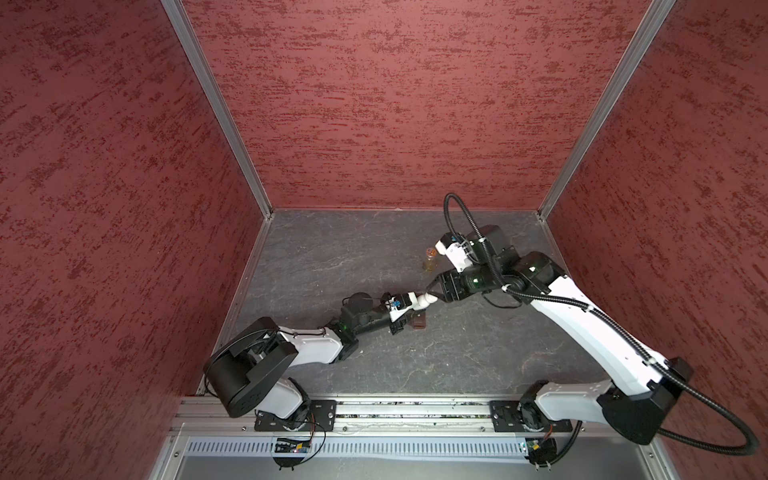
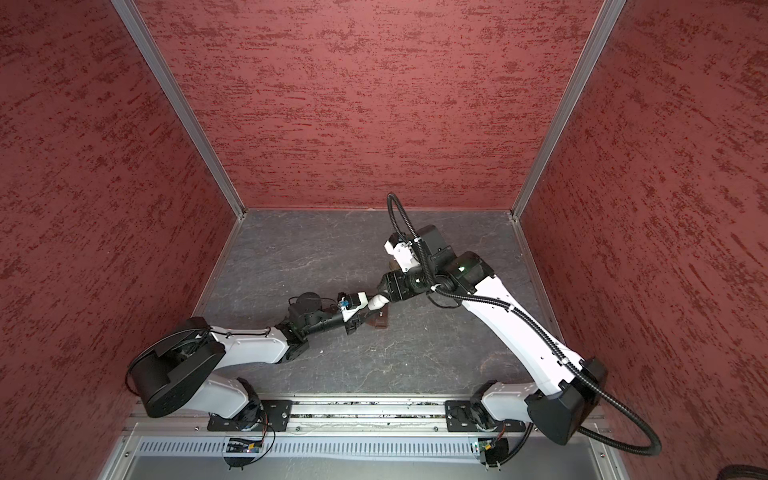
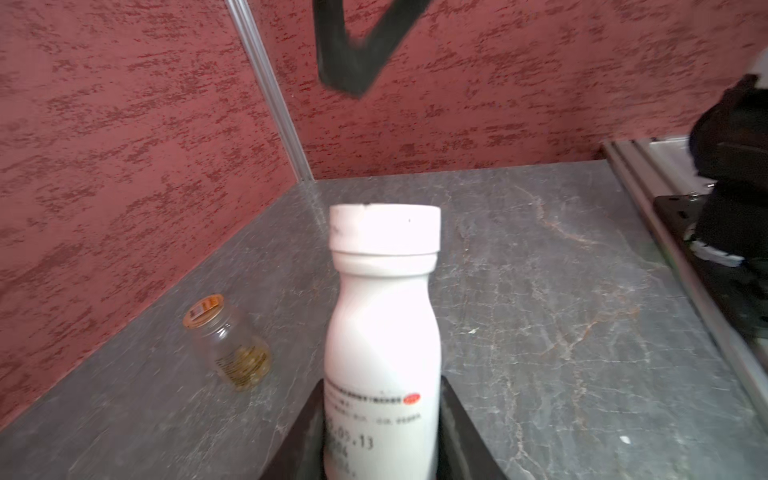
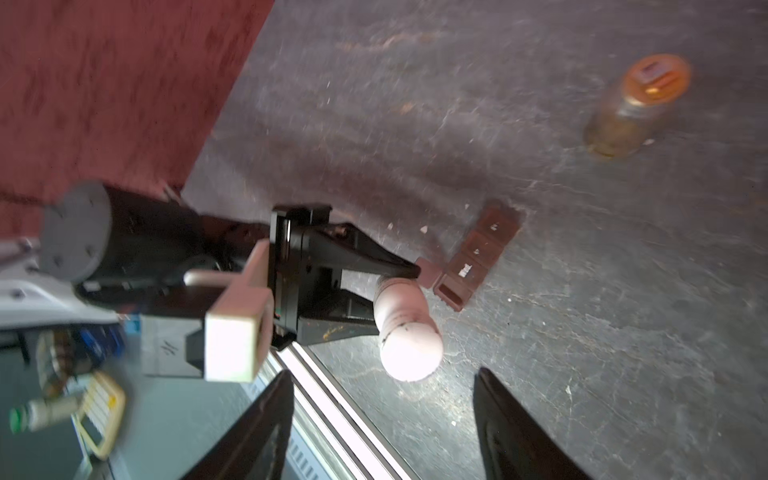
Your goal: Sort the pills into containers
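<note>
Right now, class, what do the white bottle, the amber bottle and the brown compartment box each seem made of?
White bottle: likely opaque plastic; smooth satin skin, moulded cap ridge.
Amber bottle: clear glass or plastic, glossy; contents show through.
Brown compartment box: probably moulded plastic; matte, crisp square cells.

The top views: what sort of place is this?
Probably a robot test booth: red textured walls on aluminium posts enclose a grey tabletop, and the left arm and right arm stand on a front rail.

Amber bottle (image 3: pixel 232 345) (orange cap) on table (image 3: pixel 540 291); white bottle (image 3: pixel 382 332).
</note>
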Available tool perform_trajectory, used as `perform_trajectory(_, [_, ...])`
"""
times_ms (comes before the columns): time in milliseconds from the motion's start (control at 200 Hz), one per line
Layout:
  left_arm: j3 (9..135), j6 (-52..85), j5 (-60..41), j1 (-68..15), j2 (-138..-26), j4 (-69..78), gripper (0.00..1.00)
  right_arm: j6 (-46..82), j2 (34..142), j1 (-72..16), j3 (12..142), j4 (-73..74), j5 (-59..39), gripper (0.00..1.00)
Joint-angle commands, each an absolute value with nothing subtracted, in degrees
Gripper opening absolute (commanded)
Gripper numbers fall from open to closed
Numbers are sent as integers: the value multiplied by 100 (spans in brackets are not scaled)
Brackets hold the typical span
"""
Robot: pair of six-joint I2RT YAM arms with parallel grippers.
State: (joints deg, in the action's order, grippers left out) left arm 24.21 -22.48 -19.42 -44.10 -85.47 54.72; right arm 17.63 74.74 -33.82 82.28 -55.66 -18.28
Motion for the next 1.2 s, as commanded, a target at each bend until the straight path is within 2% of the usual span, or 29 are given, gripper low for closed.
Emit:
perform_trajectory(0, [2529, -2706, -935, -4525, -8878, 6241, 0, 3336, 7444, -3152, 8467, -5678, -1236, 66])
perform_trajectory(165, [2744, -3203, 9, -4648, -9561, 7370, 0, 4755, 7334, -2993, 8138, -5326, -1073, 60])
perform_trajectory(276, [2931, -3466, 433, -4718, -9991, 7938, 0, 5217, 7331, -2979, 7874, -5061, -1019, 59])
perform_trajectory(516, [3211, -3709, 592, -4902, -10431, 8086, 0, 5510, 7553, -2964, 7454, -4292, -1454, 59])
perform_trajectory(586, [3233, -3702, 558, -4912, -10489, 8086, 0, 5483, 7596, -2966, 7433, -4158, -1494, 62])
perform_trajectory(802, [3235, -3667, 475, -4909, -10532, 8086, 0, 5276, 7874, -2953, 7516, -4250, -1530, 63])
perform_trajectory(962, [3226, -3686, 445, -4910, -10538, 8086, 0, 5129, 8060, -2918, 7573, -4309, -1552, 58])
perform_trajectory(1192, [3202, -3676, 409, -4911, -10571, 8086, 0, 5024, 8171, -2900, 7541, -4210, -1765, 42])
